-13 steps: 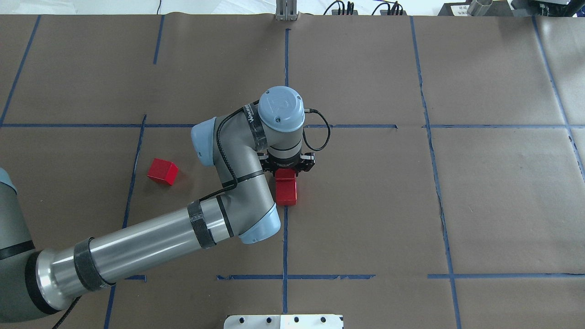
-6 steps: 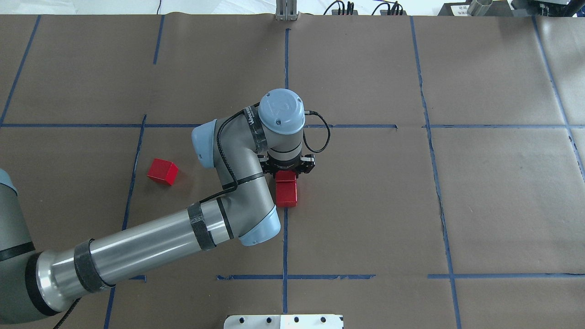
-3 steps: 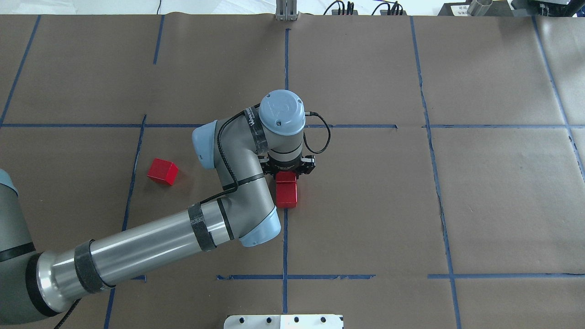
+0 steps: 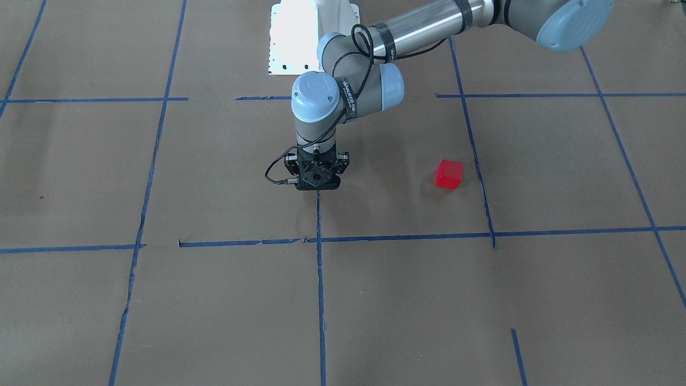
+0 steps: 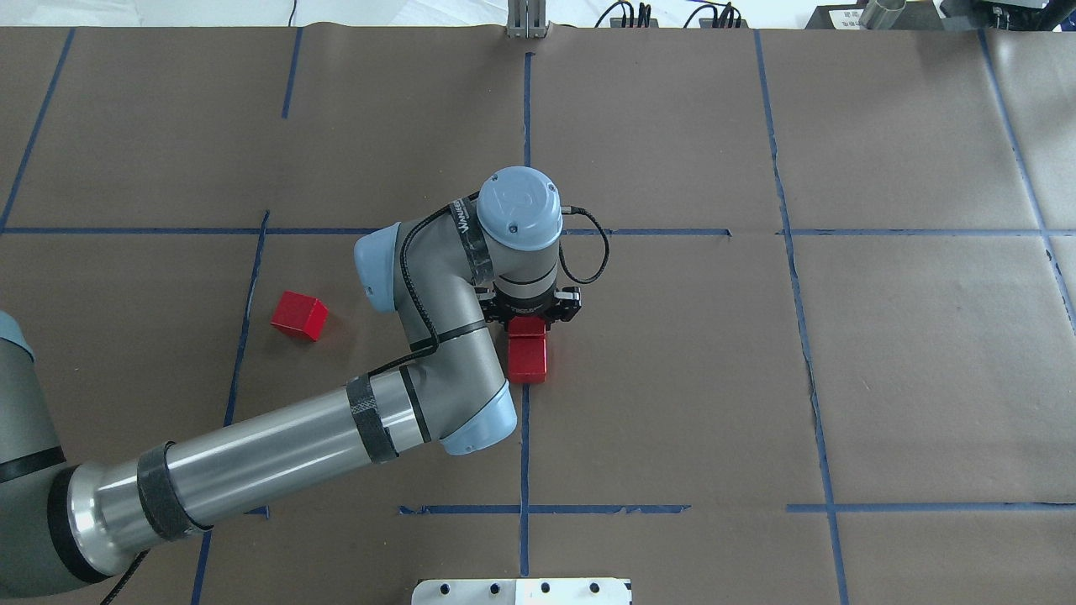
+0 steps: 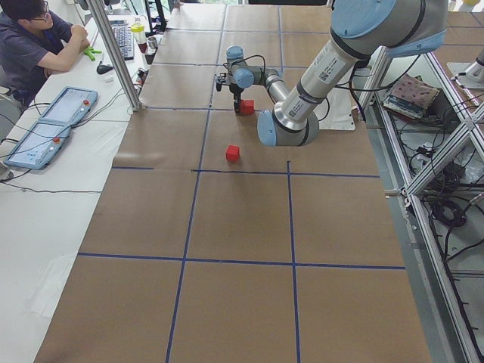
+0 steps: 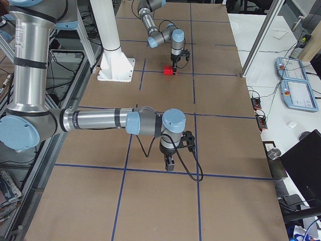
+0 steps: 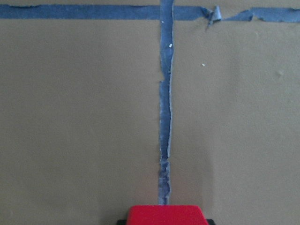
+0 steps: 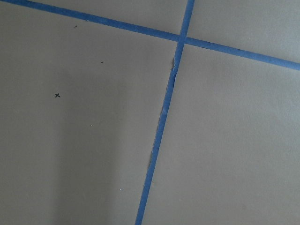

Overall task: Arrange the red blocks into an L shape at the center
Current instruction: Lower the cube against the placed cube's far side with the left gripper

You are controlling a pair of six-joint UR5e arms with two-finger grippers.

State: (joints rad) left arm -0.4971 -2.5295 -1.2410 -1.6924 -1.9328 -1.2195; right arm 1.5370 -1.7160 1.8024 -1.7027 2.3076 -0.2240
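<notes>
The left gripper (image 4: 318,186) points straight down at the center (image 5: 588,336) of the brown paper table, closed around the far red block (image 5: 527,326). In the left wrist view the top of this block (image 8: 165,214) fills the bottom edge, with dark fingertips (image 8: 123,221) tight against its sides and no gap showing. The block sits on the long blue tape line (image 5: 524,437), low against the paper; whether it rests on the paper cannot be told. Just on its near side lies the near red block (image 5: 527,361), on the same line, the two touching face to face in a short straight row. The loose red block (image 5: 298,316) lies well apart to the left, turned a little askew, on bare paper near another tape line. The right gripper (image 7: 169,163) hangs over the right end of the table, fingers down, close to a tape crossing (image 9: 182,37); its camera shows only paper and tape, so I cannot tell whether it is open or closed
</notes>
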